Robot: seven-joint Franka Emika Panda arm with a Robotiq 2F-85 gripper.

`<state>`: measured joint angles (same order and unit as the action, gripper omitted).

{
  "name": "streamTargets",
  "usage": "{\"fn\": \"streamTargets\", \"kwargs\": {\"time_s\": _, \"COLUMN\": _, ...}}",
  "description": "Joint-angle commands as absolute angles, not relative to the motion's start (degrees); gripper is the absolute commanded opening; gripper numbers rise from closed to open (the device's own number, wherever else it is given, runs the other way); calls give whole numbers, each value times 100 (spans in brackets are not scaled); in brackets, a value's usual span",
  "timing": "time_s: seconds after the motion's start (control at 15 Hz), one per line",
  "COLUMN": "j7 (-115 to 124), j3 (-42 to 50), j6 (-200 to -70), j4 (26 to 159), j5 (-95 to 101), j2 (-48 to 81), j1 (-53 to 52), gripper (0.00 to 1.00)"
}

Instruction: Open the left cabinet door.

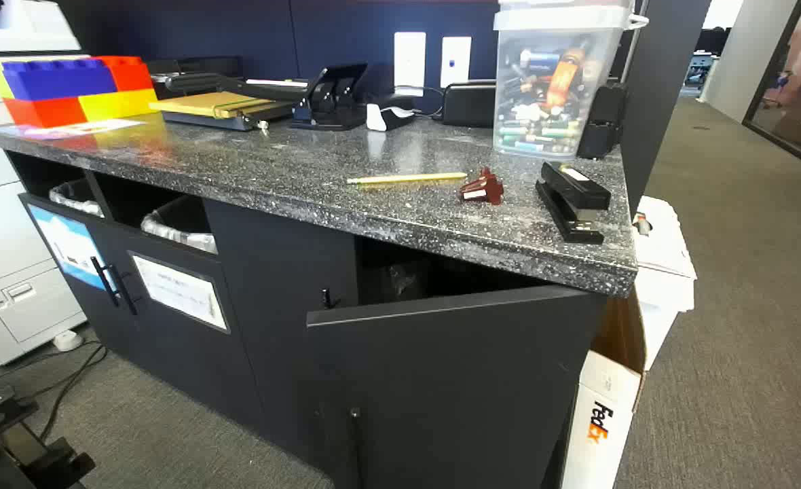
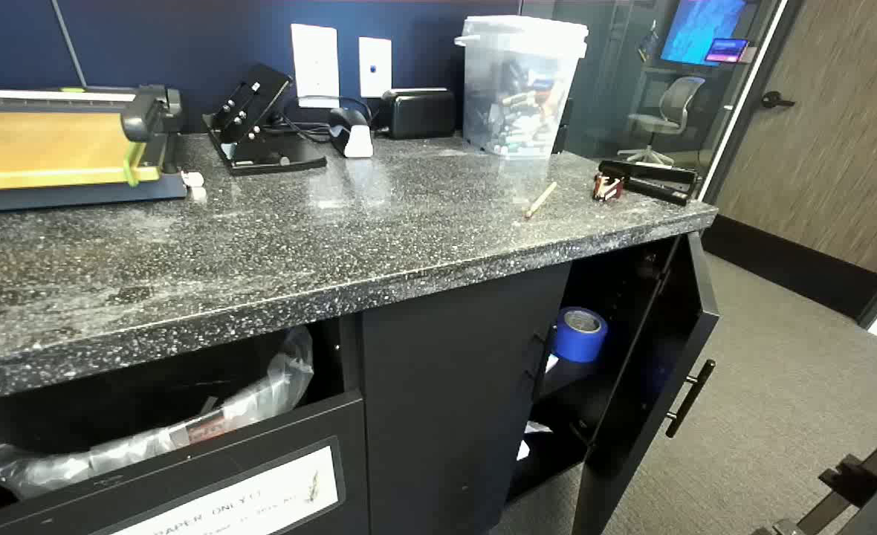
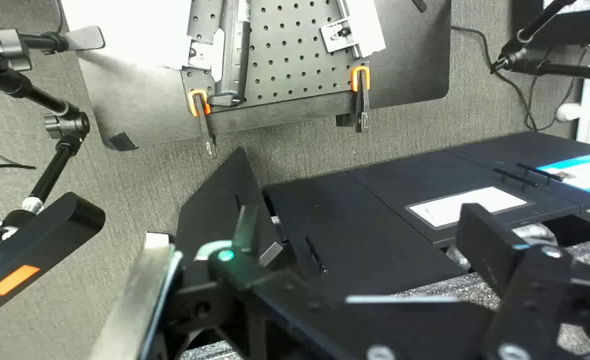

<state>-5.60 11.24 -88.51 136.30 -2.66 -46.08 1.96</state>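
Note:
The left cabinet door is a plain charcoal-black panel that is shut, in both exterior views (image 1: 275,292) (image 2: 453,386) and the wrist view (image 3: 370,235). Its thin black pull (image 1: 326,297) is near its right edge; in the wrist view this pull (image 3: 316,255) shows between and beyond my fingers. The right door (image 1: 455,387) stands swung open, also in an exterior view (image 2: 654,394) and the wrist view (image 3: 220,190). My gripper (image 3: 366,229) is open, its fingers wide apart with nothing between them, apart from the doors. It is out of view in both exterior views.
The speckled counter (image 1: 292,163) overhangs the doors. It holds a pencil (image 1: 407,178), staple remover (image 1: 483,188), stapler (image 1: 572,204) and clear tub (image 1: 543,88). Label-bearing fronts (image 1: 178,292) are further left. A FedEx box (image 1: 597,428) stands beside the cabinet. Blue tape (image 2: 580,338) is inside.

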Motion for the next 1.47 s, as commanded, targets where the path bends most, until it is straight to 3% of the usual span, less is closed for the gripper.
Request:
{"fn": "streamTargets", "kwargs": {"time_s": 0.0, "j7": -632, "j3": 1047, "j6": -8837, "j4": 13607, "j5": -323, "j2": -4584, "j1": 318, "gripper": 100}}
{"fn": "streamTargets", "kwargs": {"time_s": 0.47, "j7": -632, "j3": 1047, "j6": -8837, "j4": 13602, "j5": -323, "j2": -4589, "j1": 318, "gripper": 100}}
{"fn": "streamTargets", "kwargs": {"time_s": 0.6, "j7": -269, "j3": 680, "j6": -9084, "j4": 13732, "j5": -405, "j2": -4313, "j1": 224, "gripper": 100}}
{"fn": "streamTargets", "kwargs": {"time_s": 1.07, "j7": 1241, "j3": -699, "j6": -10750, "j4": 13752, "j5": -394, "j2": -2243, "j1": -17, "gripper": 100}}
{"fn": "streamTargets", "kwargs": {"time_s": 1.4, "j7": 2083, "j3": -1044, "j6": -12676, "j4": 13557, "j5": -12, "j2": -349, "j1": -146, "gripper": 100}}
